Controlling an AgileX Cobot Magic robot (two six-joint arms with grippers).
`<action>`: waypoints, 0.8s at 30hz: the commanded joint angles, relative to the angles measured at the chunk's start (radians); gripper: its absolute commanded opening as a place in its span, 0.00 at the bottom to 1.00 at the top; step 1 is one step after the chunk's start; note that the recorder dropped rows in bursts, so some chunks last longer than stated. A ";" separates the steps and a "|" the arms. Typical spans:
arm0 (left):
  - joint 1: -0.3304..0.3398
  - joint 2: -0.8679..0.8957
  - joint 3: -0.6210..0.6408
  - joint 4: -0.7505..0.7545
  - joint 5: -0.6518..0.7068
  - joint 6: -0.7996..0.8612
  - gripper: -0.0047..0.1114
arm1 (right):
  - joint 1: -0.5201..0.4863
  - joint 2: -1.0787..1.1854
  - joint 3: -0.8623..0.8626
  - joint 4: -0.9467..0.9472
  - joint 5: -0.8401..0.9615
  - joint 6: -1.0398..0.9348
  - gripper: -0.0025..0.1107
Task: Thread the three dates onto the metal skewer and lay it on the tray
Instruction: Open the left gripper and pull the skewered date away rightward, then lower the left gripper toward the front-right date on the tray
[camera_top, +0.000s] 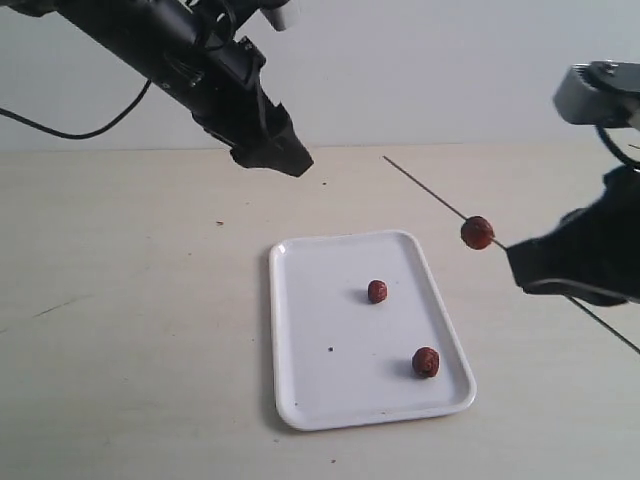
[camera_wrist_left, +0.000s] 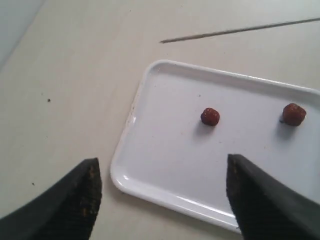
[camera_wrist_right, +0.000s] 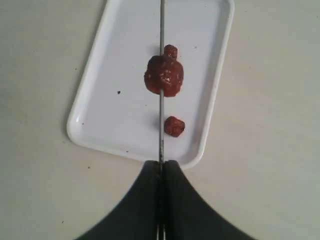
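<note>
Right fingers (camera_wrist_right: 142, 200) clamp shut on the metal skewer (camera_wrist_right: 161, 25); left fingers (camera_wrist_left: 75, 195) spread wide, holding nothing.

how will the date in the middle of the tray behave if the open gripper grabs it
The date is small and roundish on the smooth tray, so a nudge may roll it. Its wrinkled skin probably grips well. Likely soft: the skewer already pierces another date.

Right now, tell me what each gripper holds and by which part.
The right gripper is shut on the metal skewer, pinching its shaft partway along, just behind the threaded date. The left gripper is open and holds nothing.
</note>
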 joint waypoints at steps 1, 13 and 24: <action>0.001 0.047 -0.002 -0.010 0.022 -0.090 0.58 | -0.005 -0.187 0.051 -0.072 0.074 0.075 0.02; -0.104 0.118 -0.002 0.038 0.102 0.114 0.49 | -0.005 -0.363 0.052 -0.220 0.361 0.157 0.02; -0.249 0.118 -0.002 0.053 0.101 -0.312 0.50 | -0.005 -0.407 0.052 -0.293 0.486 0.167 0.02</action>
